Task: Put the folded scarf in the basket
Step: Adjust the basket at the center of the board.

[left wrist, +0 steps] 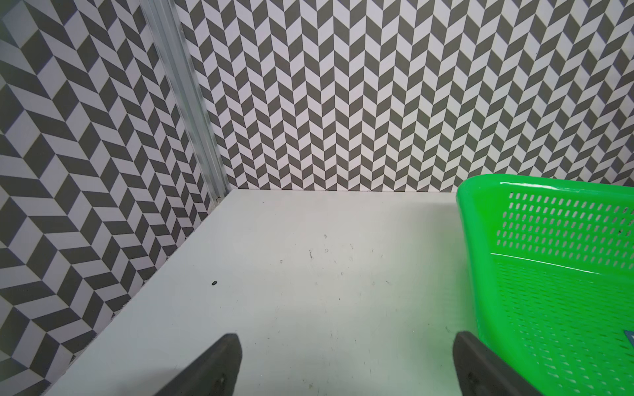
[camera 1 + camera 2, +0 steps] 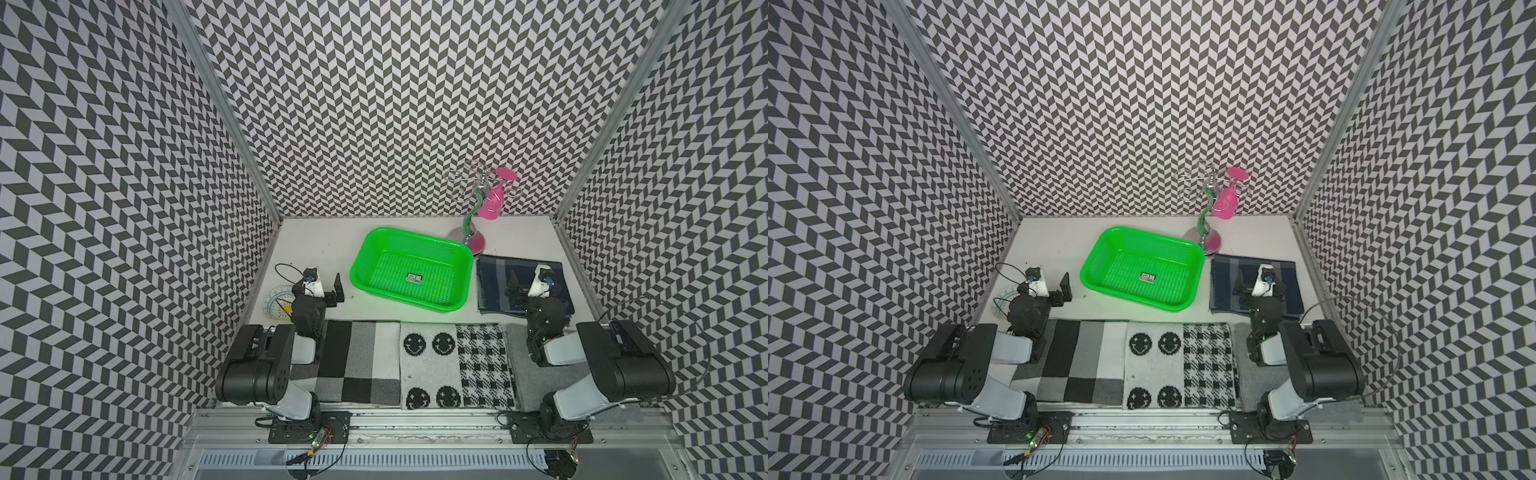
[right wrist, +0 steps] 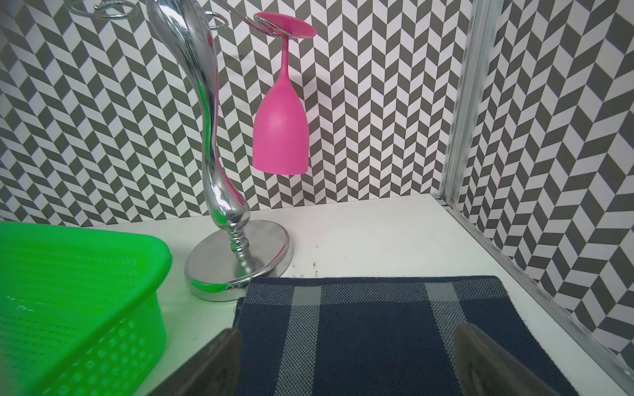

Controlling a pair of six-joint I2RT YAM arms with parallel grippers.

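Note:
The bright green mesh basket (image 2: 395,286) (image 2: 1121,270) stands in the middle of the white table with only a small sticker on its floor. To its right lies the folded scarf (image 2: 492,286) (image 2: 1225,286), dark navy with pale grey checks. My right gripper (image 2: 530,289) (image 2: 1260,284) hovers open well above the scarf; in the right wrist view its fingers (image 3: 219,356) straddle the scarf (image 3: 360,325) with the basket (image 3: 68,274) beside it. My left gripper (image 2: 326,291) (image 2: 1054,291) (image 1: 346,339) is open over bare table, beside the basket (image 1: 555,274).
A chrome glass stand (image 2: 471,237) (image 3: 236,260) holding a pink glass (image 2: 492,203) (image 3: 281,137) stands behind the scarf. A patterned plate (image 2: 275,301) sits at the left wall. A long black, grey and white knitted cloth (image 2: 415,365) covers the table's front edge.

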